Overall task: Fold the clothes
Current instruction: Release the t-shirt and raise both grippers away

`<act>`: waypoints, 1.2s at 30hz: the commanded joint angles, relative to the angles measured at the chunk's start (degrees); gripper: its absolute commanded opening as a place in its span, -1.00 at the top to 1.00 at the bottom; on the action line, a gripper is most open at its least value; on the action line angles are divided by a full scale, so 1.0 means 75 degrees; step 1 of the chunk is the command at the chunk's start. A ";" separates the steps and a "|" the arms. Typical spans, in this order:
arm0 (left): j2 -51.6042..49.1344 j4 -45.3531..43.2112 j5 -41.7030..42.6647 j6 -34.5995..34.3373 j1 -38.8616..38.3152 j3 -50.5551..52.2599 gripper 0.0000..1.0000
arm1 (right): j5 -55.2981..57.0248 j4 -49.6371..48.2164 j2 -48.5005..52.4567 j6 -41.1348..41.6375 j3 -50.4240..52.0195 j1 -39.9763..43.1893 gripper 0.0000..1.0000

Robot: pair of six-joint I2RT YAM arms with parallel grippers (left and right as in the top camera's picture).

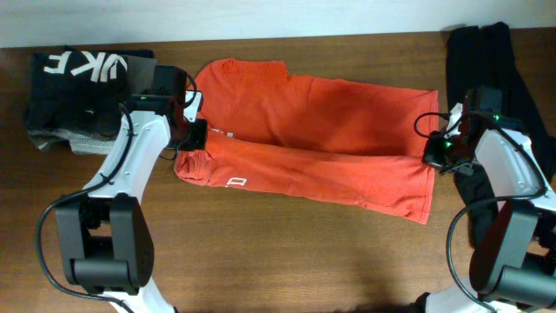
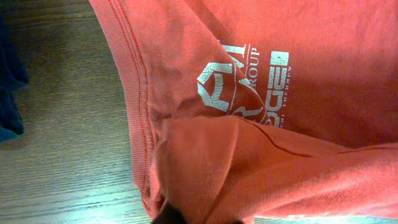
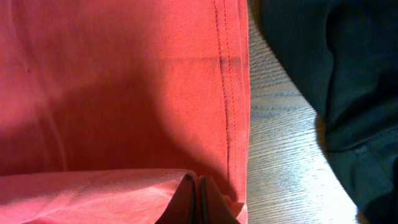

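The orange-red T-shirt (image 1: 321,130) lies across the table's middle, its near half folded up over itself. My left gripper (image 1: 193,132) is shut on the shirt's folded edge at its left end; the left wrist view shows the pinched cloth (image 2: 199,180) below the white lettering (image 2: 242,87). My right gripper (image 1: 434,155) is shut on the shirt's folded edge at its right end; the right wrist view shows the closed fingers (image 3: 196,196) on a fold beside the hem (image 3: 227,93). The long black garment (image 1: 486,69) lies at the far right, also in the right wrist view (image 3: 329,74).
A folded black garment with white lettering (image 1: 78,83) sits on a grey cloth (image 1: 87,141) at the back left. Bare wooden table (image 1: 278,252) lies in front of the shirt.
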State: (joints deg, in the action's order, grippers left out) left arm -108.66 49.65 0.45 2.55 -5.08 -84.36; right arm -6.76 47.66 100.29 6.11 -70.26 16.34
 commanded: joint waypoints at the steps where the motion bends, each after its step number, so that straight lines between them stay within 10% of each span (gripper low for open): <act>1: -0.0055 -0.0026 -0.0122 -0.0050 -0.0003 0.0015 0.51 | -0.0070 -0.0055 0.0044 0.0017 0.0038 -0.0026 0.62; 5: -0.0055 -0.0026 -0.0160 -0.0050 0.0000 0.0015 0.05 | -0.0073 -0.0070 0.0044 0.0020 0.0023 -0.0026 -0.36; 17: -0.0052 0.0484 0.0667 0.0166 0.0318 -0.1612 -0.50 | -0.0516 0.1979 0.0035 -0.0740 -0.2404 -0.0029 -0.43; 23: -0.0224 0.0198 0.1559 0.0577 0.0125 -0.3727 -0.53 | -0.0562 0.2783 0.0038 -0.1189 -0.4462 -0.0035 -0.43; 36: -0.2699 -0.2363 0.1979 0.0702 -0.0391 -0.5158 -0.54 | -0.0562 0.3040 0.0050 -0.1189 -0.4593 -0.0044 -0.43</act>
State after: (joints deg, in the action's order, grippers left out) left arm -124.38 35.57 12.78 6.68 -7.05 -121.49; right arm -10.24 69.67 100.95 -2.17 -103.94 16.34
